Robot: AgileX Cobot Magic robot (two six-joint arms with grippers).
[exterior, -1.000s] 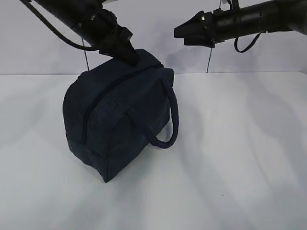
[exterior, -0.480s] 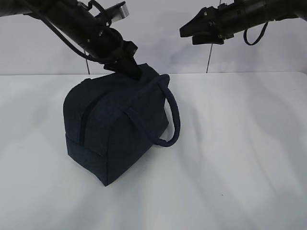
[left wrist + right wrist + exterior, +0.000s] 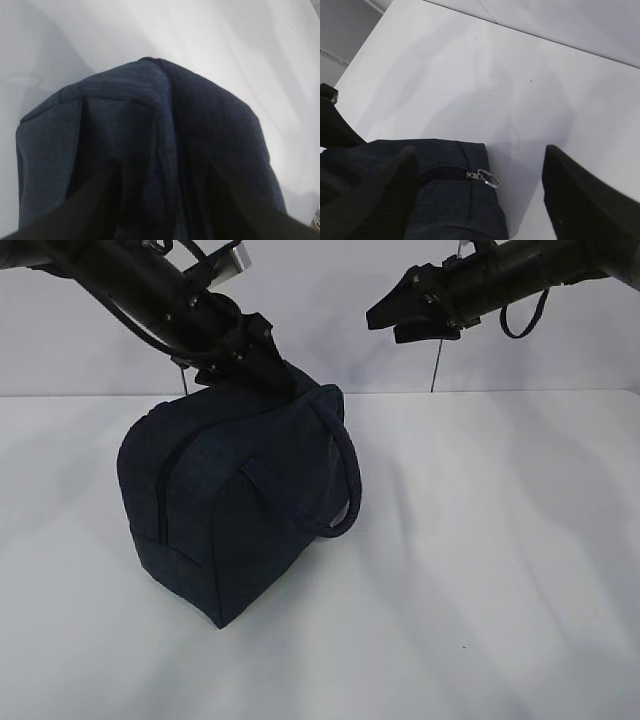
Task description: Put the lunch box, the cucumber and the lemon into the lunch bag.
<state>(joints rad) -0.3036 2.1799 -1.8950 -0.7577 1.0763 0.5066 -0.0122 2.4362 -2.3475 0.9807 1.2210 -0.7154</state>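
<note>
— Firstly, item one: where does the lunch bag (image 3: 235, 500) stand?

— Lunch bag, dark navy fabric, boxy, upright on the white surface (image 3: 480, 570), left of centre in the exterior view. One looped handle (image 3: 345, 475) hangs down its near right side. Zipper line runs over the top and down the left end.

— Item two, left hand?

— Left hand (image 3: 285, 380), black, at the bag's upper rear edge, its tip against or right at the fabric near the root of the handle. The exterior view does not separate its fingers, and its wrist view shows only dark fabric close below with shadowed shapes at the bottom edge. Whether it is spread or pinching the cloth: cannot tell.

— Item three, right hand?

— Right hand (image 3: 400, 318), black, in the air above and to the right of the bag, well apart from it, touching nothing. Its wrist view shows two dark fingers (image 3: 580, 200) standing wide apart, one at each side of the frame, nothing between them.

— What lies under that hand?

— One end of the bag, with the silver ring pull (image 3: 487, 177) of the zipper lying at the edge of the fabric, between the two fingers in the picture but far below them. Beyond it, bare white surface.
</note>
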